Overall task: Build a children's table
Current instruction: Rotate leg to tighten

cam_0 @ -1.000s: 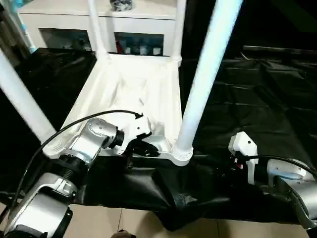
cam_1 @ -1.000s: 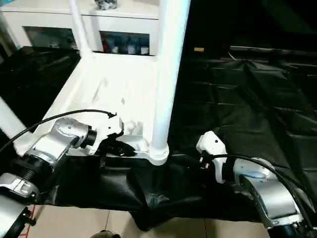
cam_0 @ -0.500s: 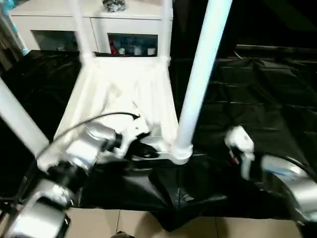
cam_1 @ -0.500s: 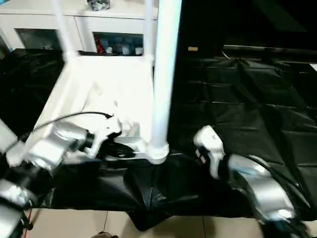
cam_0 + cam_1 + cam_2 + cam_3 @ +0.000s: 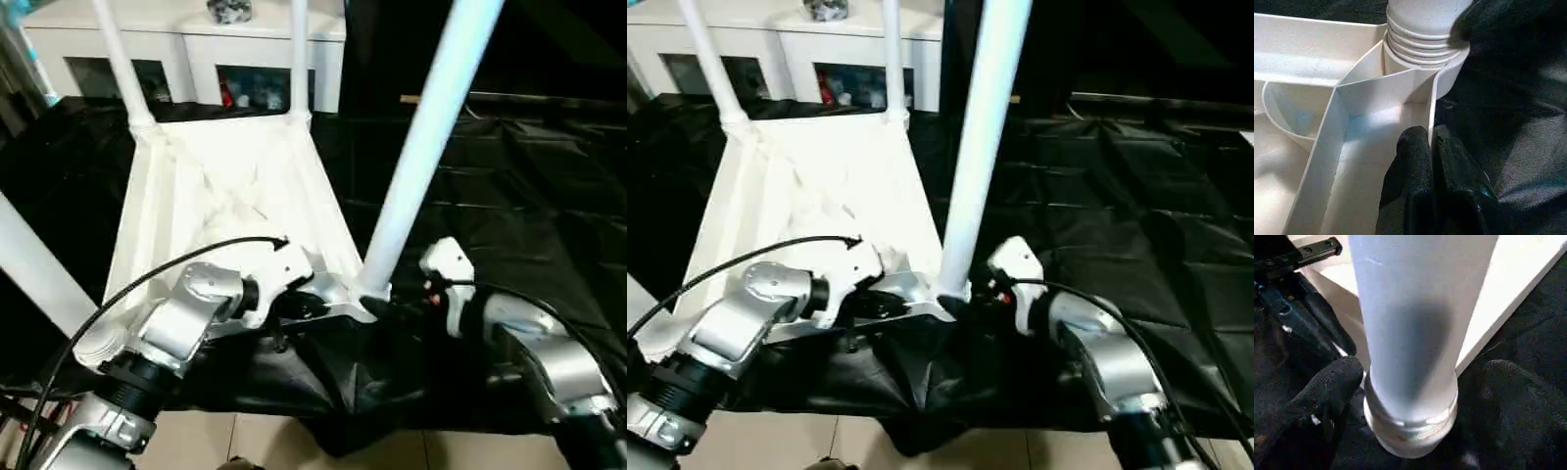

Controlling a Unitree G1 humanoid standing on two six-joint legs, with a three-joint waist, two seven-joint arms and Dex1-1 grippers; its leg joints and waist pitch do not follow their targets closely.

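Plastic sheeting (image 5: 549,196), black and crinkled, covers the floor, and a white cabinet (image 5: 186,49) with glass doors stands at twelve o'clock behind the work. Upside down on the sheet lies the tabletop (image 5: 225,196), smooth white plastic with thin ribs, legs rising from its corner sockets. The left gripper (image 5: 1431,147) pinches the rim wall together by the near socket. The right gripper (image 5: 1410,382) has its fingers spread either side of the round, ringed leg (image 5: 426,147).

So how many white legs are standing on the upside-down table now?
4. Two legs at the far corners, one at the near right corner, one at the near left corner, partly cut off.
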